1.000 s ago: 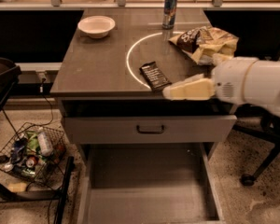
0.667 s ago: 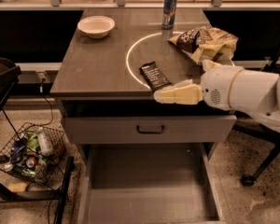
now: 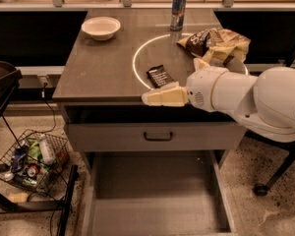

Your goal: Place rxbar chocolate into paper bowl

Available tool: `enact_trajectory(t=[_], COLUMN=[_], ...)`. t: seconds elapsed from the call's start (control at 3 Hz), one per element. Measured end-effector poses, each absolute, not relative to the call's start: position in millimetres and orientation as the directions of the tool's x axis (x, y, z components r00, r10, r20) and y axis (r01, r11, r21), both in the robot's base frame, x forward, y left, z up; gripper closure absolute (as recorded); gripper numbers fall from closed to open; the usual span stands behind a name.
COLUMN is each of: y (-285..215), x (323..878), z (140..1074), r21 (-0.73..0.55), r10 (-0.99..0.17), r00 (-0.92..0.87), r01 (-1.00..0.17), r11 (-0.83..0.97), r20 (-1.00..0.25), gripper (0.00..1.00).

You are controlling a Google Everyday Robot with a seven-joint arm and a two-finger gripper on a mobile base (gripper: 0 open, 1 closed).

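- Leftward since the earlier frame, our cream gripper [image 3: 164, 96] now sits mid-frame, just below the black-wrapped flat rxbar chocolate [image 3: 160, 75].
- Released, it is fully open.
- Off-white round paper bowl [image 3: 101, 27] lies upper left.

Can [image 3: 177, 11] and snack bag [image 3: 216, 44] on table [image 3: 103, 68].
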State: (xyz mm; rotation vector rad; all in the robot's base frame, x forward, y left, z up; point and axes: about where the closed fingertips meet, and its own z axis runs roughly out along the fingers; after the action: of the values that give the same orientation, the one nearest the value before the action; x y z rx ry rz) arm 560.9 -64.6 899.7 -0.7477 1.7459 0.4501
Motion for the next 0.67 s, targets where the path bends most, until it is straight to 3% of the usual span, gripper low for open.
enact_trajectory(t=[0.67], y=[-31.8], x=[601.6], z=[873.6], r21=[-0.027], r10=[-0.226], r00=[-0.183], r01=[-0.719], r11=[0.694], r20=[-0.957], gripper=[0.00])
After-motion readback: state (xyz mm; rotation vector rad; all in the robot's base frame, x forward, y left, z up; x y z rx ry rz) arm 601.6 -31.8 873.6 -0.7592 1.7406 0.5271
